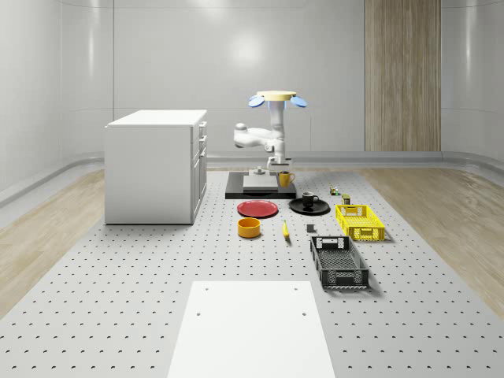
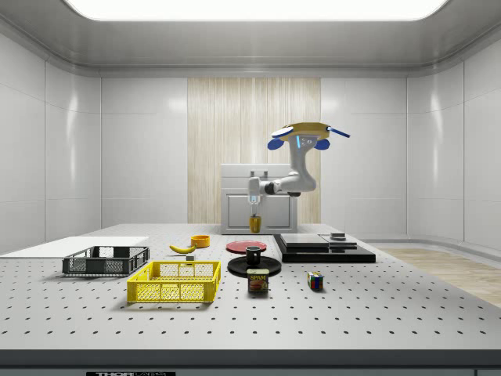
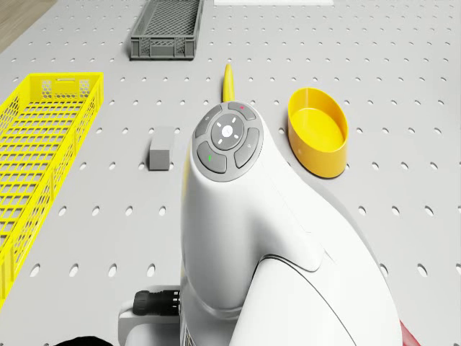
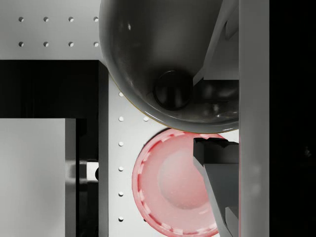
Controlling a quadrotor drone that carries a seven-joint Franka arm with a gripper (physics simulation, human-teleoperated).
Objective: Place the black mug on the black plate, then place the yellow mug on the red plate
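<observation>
In the whole-scene view the drone [image 1: 276, 98] hovers above the far part of the tabletop [image 1: 118, 299], over the dark platform [image 1: 256, 189], its arm [image 1: 264, 138] bent downward. The tool [image 1: 283, 168] is clamped on the yellow mug [image 1: 285, 179], which hangs in the air just above the platform's near edge — beyond the red plate [image 1: 258, 209]. The black mug [image 1: 309, 200] already stands on the black plate [image 1: 309, 206], just beside the red plate. Nearer lie a yellow bowl [image 1: 250, 227], a banana [image 1: 285, 229], a yellow basket [image 1: 360, 221] and a dark crate [image 1: 339, 262]; a white cabinet [image 1: 156, 165] stands at the view's left. In the side view the drone [image 2: 308, 135] hovers well above the platform [image 2: 322, 247], and the tool [image 2: 254, 209] holds the yellow mug [image 2: 255, 224] clear above the red plate [image 2: 246, 246]; the black mug [image 2: 254, 254] sits on the black plate [image 2: 254, 268], with a can [image 2: 258, 281] and a coloured cube [image 2: 315, 280] in front. In the drone view the arm [image 3: 238, 209] rises over the tabletop [image 3: 403, 86], with the yellow bowl [image 3: 318, 131], banana [image 3: 229, 81], a small grey block [image 3: 160, 153], the yellow basket [image 3: 43, 158] and the crate [image 3: 167, 29] around it. In the wrist view the mug's open top shows, its rim between the fingers [image 4: 217, 177] — the red plate [image 4: 168, 182] lies below it.
</observation>
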